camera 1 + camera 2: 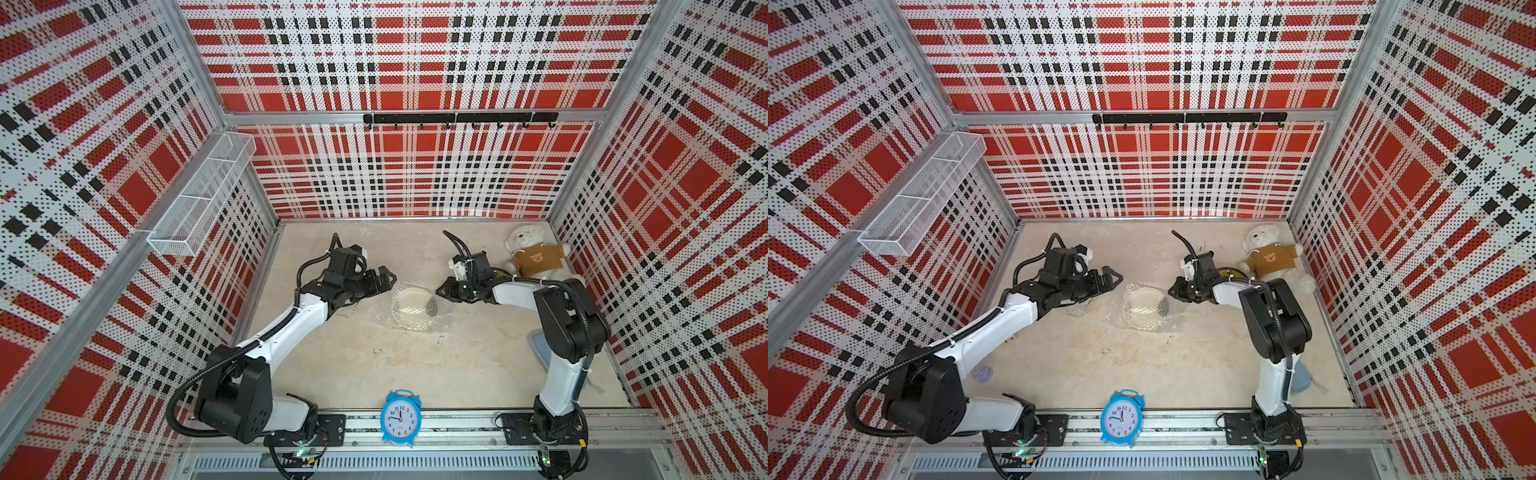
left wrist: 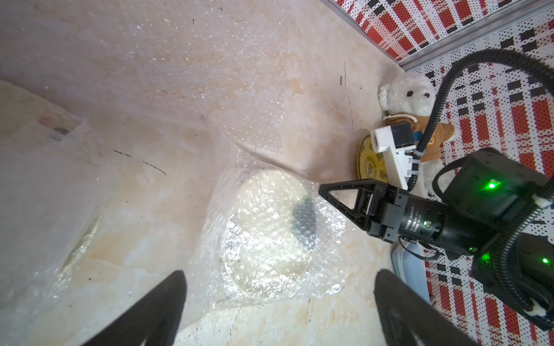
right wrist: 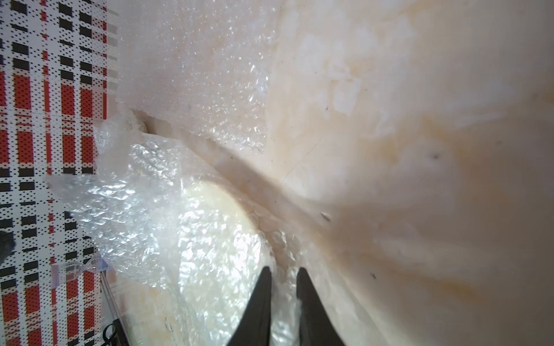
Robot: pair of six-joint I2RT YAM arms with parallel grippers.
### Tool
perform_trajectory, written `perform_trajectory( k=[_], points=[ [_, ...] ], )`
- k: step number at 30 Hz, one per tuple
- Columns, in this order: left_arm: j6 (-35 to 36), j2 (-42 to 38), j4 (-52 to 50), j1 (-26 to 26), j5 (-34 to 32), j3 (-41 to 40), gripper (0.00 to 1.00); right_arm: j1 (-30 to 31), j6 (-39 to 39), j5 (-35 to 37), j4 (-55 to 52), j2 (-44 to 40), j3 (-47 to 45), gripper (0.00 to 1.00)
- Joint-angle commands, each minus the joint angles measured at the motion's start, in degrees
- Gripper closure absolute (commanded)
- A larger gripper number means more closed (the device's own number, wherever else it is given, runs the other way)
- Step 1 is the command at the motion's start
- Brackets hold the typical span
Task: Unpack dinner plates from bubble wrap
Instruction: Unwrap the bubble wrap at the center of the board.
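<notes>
Bubble wrap (image 2: 329, 263) shrouds a cream plate (image 2: 263, 227) at centre of the surface (image 1: 353, 374); right claw (image 3: 283, 269) pinches its 3 o'clock edge, left claw (image 1: 388, 277) hangs spread at 9 o'clock. Teddy bear (image 1: 532, 253) and yellow plate (image 2: 367, 167) crowd 2 o'clock.

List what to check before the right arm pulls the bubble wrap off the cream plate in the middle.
1. Right gripper on the bubble wrap: ok, jaws nearly together with wrap between them.
2. Pinch holds wrap alone, not the cream plate: cannot tell; the plate's rim lies right beside it.
3. Left gripper free to help: ok, jaws wide open, holding nothing, at the wrap's opposite side.
4. Cream plate uncovered: not ok, wrap lies over it.
5. Yellow plate out of the way: ok, it lies by the teddy bear, apart from the wrap.
</notes>
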Motion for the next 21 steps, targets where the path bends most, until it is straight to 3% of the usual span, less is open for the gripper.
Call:
perform_trajectory(
  k=[1,21],
  points=[
    [-0.12,0.82,1.24,0.58,0.68,0.01,0.01,-0.51,2.13,0.52,5.52,-3.72,-2.03,0.88],
    [0.62,4.23,1.46,0.14,2.22,2.54,0.01,-7.12,8.21,4.98,13.97,-8.33,-10.04,0.93]
  ],
)
